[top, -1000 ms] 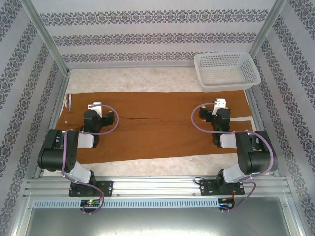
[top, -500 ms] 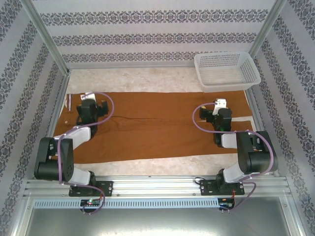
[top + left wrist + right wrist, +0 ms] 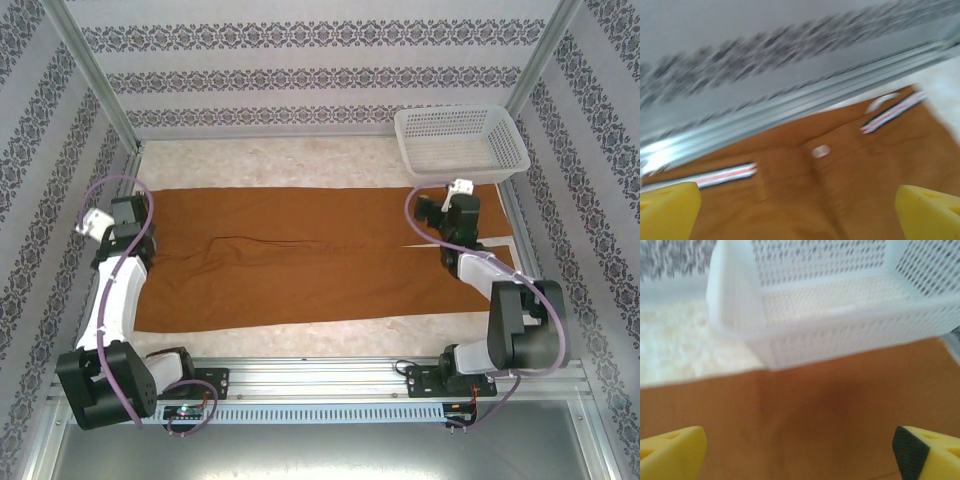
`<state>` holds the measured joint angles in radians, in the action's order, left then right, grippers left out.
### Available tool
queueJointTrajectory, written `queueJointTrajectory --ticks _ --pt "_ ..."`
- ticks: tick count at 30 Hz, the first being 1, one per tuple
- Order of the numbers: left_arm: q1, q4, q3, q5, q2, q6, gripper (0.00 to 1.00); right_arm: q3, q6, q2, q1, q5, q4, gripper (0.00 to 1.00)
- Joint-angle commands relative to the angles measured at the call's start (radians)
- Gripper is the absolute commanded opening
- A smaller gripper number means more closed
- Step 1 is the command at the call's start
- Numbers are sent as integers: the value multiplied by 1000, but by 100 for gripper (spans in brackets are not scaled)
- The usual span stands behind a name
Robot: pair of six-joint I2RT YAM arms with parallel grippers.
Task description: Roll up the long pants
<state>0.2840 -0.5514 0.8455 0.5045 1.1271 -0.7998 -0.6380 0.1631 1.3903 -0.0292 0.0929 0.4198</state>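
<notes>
Expect soft, light, limp cloth from the long pants (image 3: 320, 255), spread flat on the table (image 3: 300, 160) on the near side of the white basket (image 3: 462, 176), hem end reaching the basket's near wall and waist end well to the basket's left. Likely to sag and crease when lifted, to keep no shape of its own, yet to cling to itself enough to stay rolled if kept tight. Best to pinch the two corners of one short end, waist or hem, and turn it over evenly; cannot tell yet which end is meant. Nearer, far left of the basket, hovering over the waist: the left gripper (image 3: 800, 210), jaws spread wide with nothing between them, the pale button (image 3: 820, 150) and striped waistband lining (image 3: 892, 112) just beyond the fingertips. Farther, just before the basket, above the hem end: the right gripper (image 3: 800, 450), jaws likewise parted and empty. Compared with half a second earlier: left gripper swung outward, away from the basket, from above the seat to the waist edge; right gripper pushed closer to the basket; pants lying as before.
</notes>
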Motion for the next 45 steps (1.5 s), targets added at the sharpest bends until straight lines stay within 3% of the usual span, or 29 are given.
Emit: queueJointTrajectory --ticks 1,5,9,16,29,30,32,33,34,45 --pt "78 -286 -64 39 -70 -249 100 -60 213 -92 -54 39 -264 94" --pt "274 -353 -117 -73 -67 -303 100 -150 412 -126 -189 -40 -547 93" --pt "397 -264 -181 -183 -69 -263 100 -78 512 -200 -346 -170 -559 93" --pt "482 -28 -276 -278 1 -290 100 18 539 -287 -494 -248 -610 92" --pt "486 219 -255 -291 286 -297 98 135 628 -379 -612 -288 -707 90" --pt "486 253 -260 -304 301 -289 88 142 629 -380 -618 -287 -715 89" --pt "486 295 -267 -331 327 -292 32 142 628 -373 -637 -279 -771 88" --pt "486 308 -267 -342 335 -291 11 144 635 -370 -648 -280 -800 87" --pt "486 312 -268 -350 341 -292 0 147 648 -371 -654 -279 -821 86" --pt "486 320 -258 -408 352 -284 0 214 715 -401 -680 -217 -975 79"
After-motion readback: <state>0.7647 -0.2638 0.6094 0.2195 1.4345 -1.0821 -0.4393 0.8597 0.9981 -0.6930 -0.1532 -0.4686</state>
